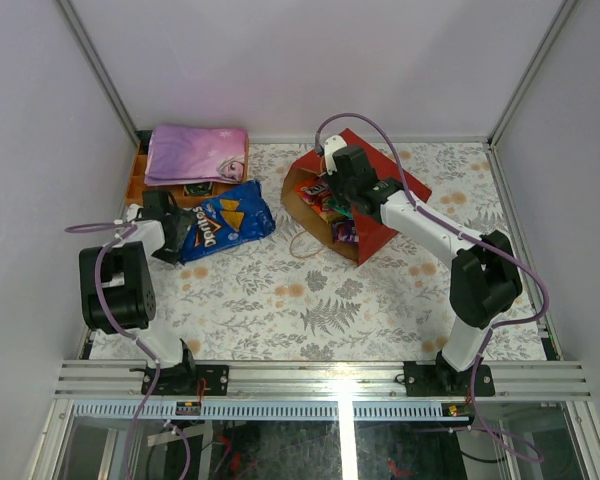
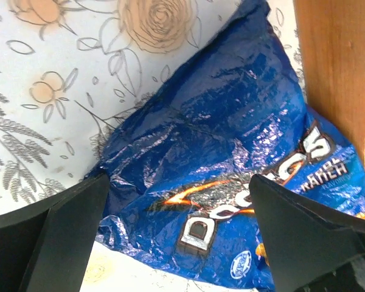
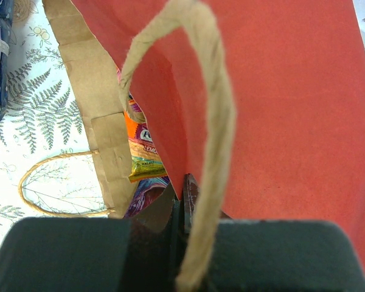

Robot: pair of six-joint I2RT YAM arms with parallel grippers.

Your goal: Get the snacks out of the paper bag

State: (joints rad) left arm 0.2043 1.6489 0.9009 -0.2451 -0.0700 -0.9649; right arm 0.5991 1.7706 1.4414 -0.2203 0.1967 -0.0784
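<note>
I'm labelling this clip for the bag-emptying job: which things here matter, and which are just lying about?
Part of the job:
red paper bag
small snack packets inside it
blue Doritos bag, already out

Just lying about:
folded purple-pink cloth
orange tray under it

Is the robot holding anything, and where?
The right tool pinches the paper bag by its rim, beside the string handle. The left tool is open, holding nothing.
</note>
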